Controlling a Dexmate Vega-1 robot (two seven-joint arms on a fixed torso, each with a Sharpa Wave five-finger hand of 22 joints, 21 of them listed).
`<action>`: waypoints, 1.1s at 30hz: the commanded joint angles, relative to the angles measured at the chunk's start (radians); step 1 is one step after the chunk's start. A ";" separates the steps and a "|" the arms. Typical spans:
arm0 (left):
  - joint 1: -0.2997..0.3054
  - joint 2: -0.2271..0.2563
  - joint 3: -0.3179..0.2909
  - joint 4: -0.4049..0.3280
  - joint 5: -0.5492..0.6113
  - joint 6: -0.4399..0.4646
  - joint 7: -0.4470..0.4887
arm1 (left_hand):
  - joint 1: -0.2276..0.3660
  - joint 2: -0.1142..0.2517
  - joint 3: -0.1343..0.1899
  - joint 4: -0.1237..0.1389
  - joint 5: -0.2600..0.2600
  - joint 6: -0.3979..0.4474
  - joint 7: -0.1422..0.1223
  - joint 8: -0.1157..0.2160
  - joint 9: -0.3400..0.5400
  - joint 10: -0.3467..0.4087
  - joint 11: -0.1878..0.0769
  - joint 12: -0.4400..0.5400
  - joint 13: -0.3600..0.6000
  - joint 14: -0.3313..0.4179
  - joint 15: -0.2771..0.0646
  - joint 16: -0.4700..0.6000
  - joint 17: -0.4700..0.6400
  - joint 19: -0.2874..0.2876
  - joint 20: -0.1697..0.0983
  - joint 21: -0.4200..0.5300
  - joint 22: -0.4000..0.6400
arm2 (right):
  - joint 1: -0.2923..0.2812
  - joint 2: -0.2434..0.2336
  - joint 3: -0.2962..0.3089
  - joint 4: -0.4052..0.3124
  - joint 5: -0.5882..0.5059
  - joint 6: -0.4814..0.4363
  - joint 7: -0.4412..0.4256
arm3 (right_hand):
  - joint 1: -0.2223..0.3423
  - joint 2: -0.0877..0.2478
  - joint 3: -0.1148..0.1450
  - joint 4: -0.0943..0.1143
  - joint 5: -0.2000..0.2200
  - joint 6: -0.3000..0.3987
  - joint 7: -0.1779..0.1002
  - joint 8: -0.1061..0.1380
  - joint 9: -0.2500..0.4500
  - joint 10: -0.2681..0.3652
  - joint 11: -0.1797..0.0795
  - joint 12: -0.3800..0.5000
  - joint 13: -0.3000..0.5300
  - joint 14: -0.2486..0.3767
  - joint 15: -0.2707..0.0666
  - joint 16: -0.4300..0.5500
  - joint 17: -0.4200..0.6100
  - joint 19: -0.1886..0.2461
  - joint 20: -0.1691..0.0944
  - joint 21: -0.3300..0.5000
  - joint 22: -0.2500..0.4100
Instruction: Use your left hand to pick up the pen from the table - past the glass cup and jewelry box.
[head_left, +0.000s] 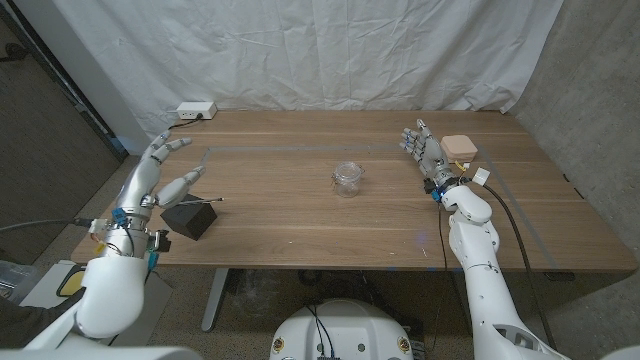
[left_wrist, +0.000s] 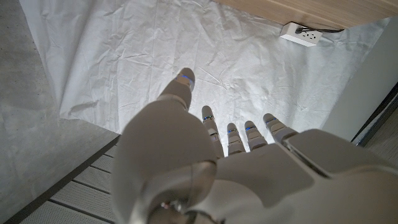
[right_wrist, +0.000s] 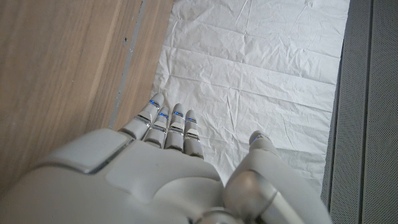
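Head view: the left hand (head_left: 163, 168) hovers at the table's left edge, fingers spread, holding nothing. Just beside it, toward the table's middle, lies the black jewelry box (head_left: 190, 217). The pen (head_left: 203, 200), thin and silvery, rests on top of the box; its long axis runs roughly across the table, one end pointing toward the glass cup (head_left: 347, 178), which stands well apart near the middle. The right hand (head_left: 427, 153) stands open, fingers apart, beside a tan pad (head_left: 459, 147). The wooden table (head_left: 300, 220) is backed by a white cloth backdrop (head_left: 300, 50); a white power strip (head_left: 193, 111) sits at the far left corner.
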 joint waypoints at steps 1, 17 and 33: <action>0.044 -0.007 -0.026 -0.048 0.072 0.067 -0.031 | 0.013 0.002 0.001 0.008 -0.003 0.008 -0.008 -0.001 0.003 -0.006 0.003 -0.002 0.004 -0.013 -0.005 -0.002 0.003 -0.006 0.000 -0.001 0.002 | 0.002 0.004 -0.007 0.004 -0.003 -0.004 0.002 | 0.002 0.013 -0.005 0.000 -0.001 0.007 -0.002 -0.001 0.002 0.000 0.008 -0.001 0.001 0.006 0.007 -0.003 0.005 0.006 -0.001 -0.006 0.005; 0.090 -0.010 -0.019 -0.105 0.217 0.182 -0.052 | 0.023 0.001 -0.005 0.012 -0.009 0.031 -0.013 0.002 0.004 -0.008 0.002 -0.003 0.004 -0.020 -0.005 -0.003 0.003 -0.008 0.002 0.000 0.003 | -0.005 0.011 -0.017 -0.012 -0.009 -0.015 -0.003 | 0.003 0.014 -0.006 -0.002 -0.001 0.007 -0.001 -0.001 0.003 -0.001 0.011 -0.002 0.001 0.006 0.007 -0.003 0.005 0.010 -0.002 -0.010 0.005; 0.096 0.012 0.011 -0.126 0.320 0.298 -0.078 | 0.035 0.002 -0.014 0.018 -0.017 0.104 -0.023 0.021 0.006 0.010 -0.011 0.003 0.004 -0.030 -0.012 -0.002 0.003 -0.013 -0.001 0.001 0.003 | -0.015 0.012 -0.025 -0.048 -0.018 -0.039 -0.004 | 0.005 0.016 -0.008 -0.005 -0.002 0.009 0.004 -0.002 0.003 0.005 0.009 -0.001 0.002 0.026 0.005 0.003 0.005 0.032 -0.005 -0.010 0.005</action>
